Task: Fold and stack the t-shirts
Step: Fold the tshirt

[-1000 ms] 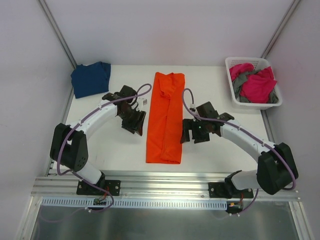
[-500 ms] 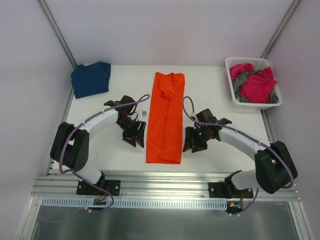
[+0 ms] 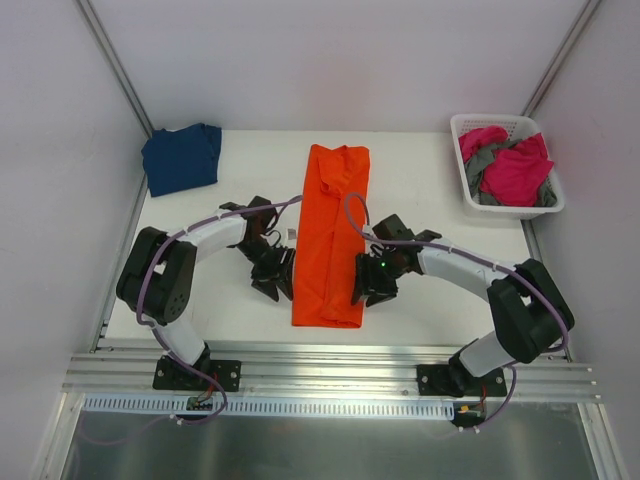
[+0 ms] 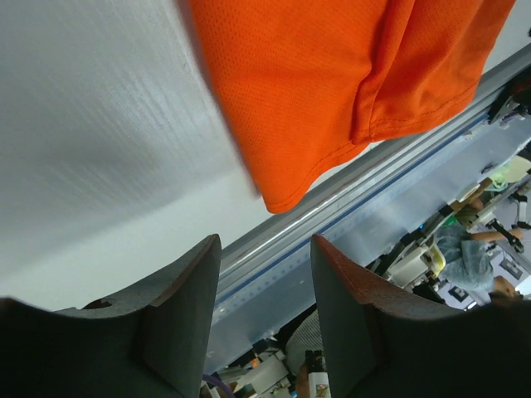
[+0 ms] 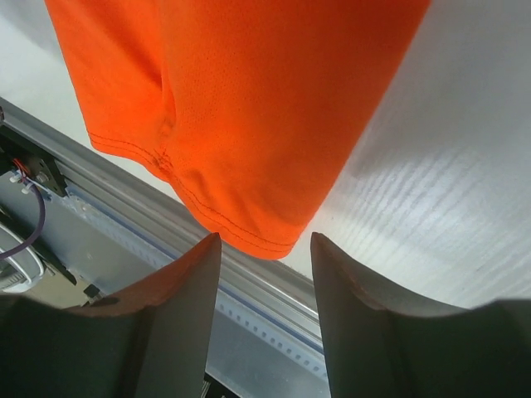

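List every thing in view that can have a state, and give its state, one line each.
orange t-shirt: folded into a long strip, flat on the table
navy t-shirt: folded, in the far left corner
pink and grey t-shirts: unfolded, heaped in the basket
left gripper: open, empty, beside the strip's left edge
right gripper: open, empty, at the strip's right edge

The flat white table point(image 3: 420, 190) carries a bright orange t-shirt point(image 3: 333, 235) folded into a long narrow strip down its middle, a navy blue t-shirt point(image 3: 182, 157) at the far left corner, and a white slotted plastic basket point(image 3: 515, 210) at the far right corner.
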Controlling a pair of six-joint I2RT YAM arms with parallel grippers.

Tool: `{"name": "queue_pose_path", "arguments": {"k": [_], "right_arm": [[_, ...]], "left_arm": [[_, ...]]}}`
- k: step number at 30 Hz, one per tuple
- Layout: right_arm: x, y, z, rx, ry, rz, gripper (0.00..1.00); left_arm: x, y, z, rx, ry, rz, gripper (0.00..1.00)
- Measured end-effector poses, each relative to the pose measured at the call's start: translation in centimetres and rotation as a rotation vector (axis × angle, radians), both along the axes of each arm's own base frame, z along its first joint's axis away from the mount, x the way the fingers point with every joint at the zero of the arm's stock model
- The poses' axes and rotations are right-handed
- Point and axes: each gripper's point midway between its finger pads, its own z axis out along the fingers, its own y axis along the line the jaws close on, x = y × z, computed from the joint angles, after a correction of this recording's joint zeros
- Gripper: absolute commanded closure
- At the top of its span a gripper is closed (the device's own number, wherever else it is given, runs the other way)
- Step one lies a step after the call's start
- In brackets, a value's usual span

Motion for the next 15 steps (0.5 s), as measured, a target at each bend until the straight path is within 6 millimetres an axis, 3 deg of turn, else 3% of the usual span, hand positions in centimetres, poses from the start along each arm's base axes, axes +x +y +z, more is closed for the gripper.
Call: {"name": "queue_pose_path", "arguments": {"k": [15], "right_arm": [[-1.7,0.4,-0.3,-0.004,0.039,0.035,0.49]], "left_arm": [[-0.5,-0.6,0.0,-0.034,0.046,0.015,0.53]]}}
